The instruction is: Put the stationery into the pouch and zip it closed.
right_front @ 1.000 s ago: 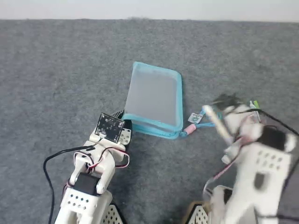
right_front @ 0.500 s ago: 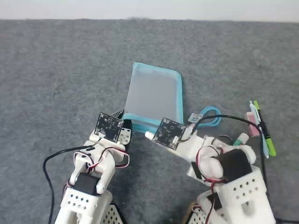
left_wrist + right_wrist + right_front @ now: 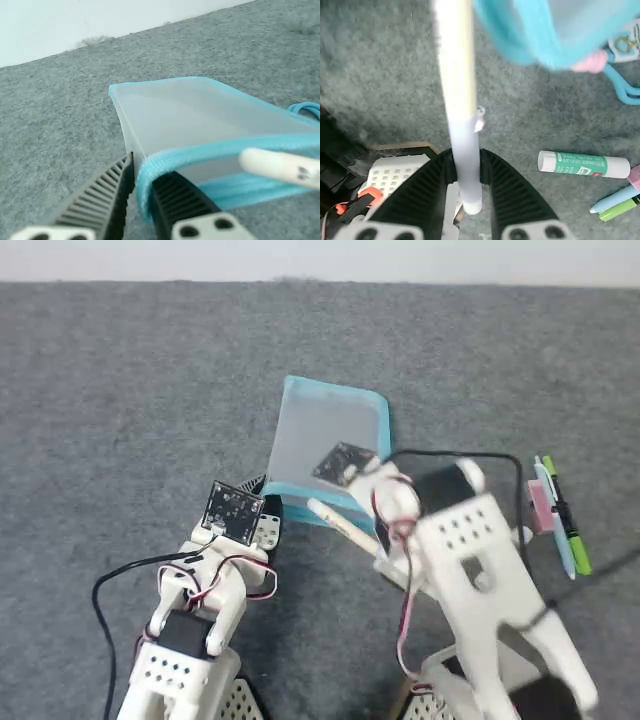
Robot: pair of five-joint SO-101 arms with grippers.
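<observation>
**Q:** Where is the pouch, and what holds it?

**A:** The pouch, translucent with a blue zip edge, lies tilted on the grey table, its near edge held up. The left pincer is clamped on the pouch's blue edge at its near corner. The fabric is pinched between the two black jaws.

**Q:** What is the state of the right pincer?

**A:** The right pincer is closed tight on a white pen, gripping it near one end. The pen runs out from the jaws towards the pouch. In the left wrist view its tip lies against the pouch's zip edge, just beside the left pincer's grip. Whether the tip is inside the opening cannot be told.

**Q:** Which stationery lies outside the pouch?

**A:** A glue stick with a green label lies on its side near the pouch, apart from it. A blue pen, a green marker and a pink eraser lie together, well apart from the pouch, on the right arm's side.

**Q:** What shows of the zip?

**A:** A pink zip pull sits at the pouch's corner on that same side. A blue cord loops out from the corner onto the table.
</observation>
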